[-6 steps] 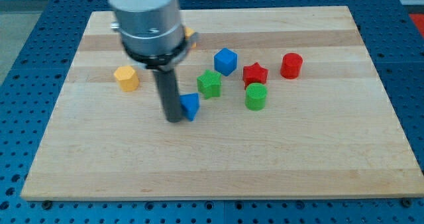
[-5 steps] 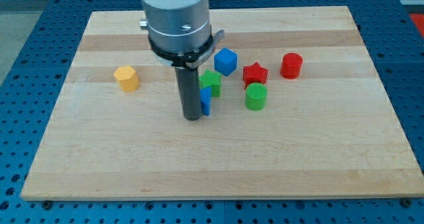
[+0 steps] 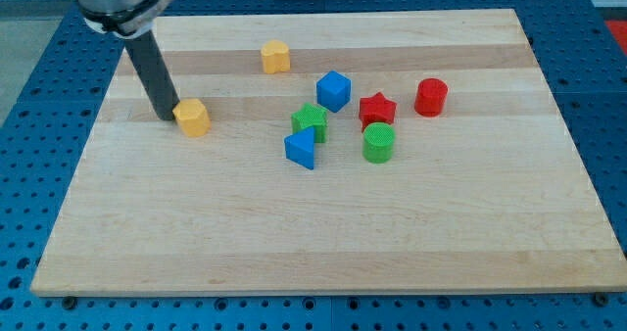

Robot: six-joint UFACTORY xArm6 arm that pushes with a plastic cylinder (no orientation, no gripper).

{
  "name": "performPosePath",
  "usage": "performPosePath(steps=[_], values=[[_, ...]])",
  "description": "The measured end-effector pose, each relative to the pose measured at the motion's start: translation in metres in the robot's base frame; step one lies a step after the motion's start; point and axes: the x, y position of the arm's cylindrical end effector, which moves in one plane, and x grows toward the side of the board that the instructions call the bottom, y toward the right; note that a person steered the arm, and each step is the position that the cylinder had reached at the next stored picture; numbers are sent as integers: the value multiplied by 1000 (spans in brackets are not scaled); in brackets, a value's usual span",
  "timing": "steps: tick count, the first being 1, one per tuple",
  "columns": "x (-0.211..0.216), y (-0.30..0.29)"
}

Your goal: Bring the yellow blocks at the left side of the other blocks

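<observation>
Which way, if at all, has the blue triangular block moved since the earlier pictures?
Yes. The blue triangular block has shifted toward the view's right and now sits just below the green block, closer to the green cylinder.

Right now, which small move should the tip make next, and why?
Probably push the yellow hexagonal block toward the view's right, closer to the other blocks. My tip sits at the left of the yellow hexagonal block, which still lies well left of the others; the second is near the blue cube.
</observation>
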Motion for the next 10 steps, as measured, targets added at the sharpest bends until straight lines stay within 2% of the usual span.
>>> performPosePath(steps=[2, 3, 4, 5, 6, 7, 8, 9, 10], values=[[17, 38], [-23, 39], [-96, 37], [-142, 69], [-122, 122], [-97, 120], [-130, 120], [-120, 156], [-88, 146]])
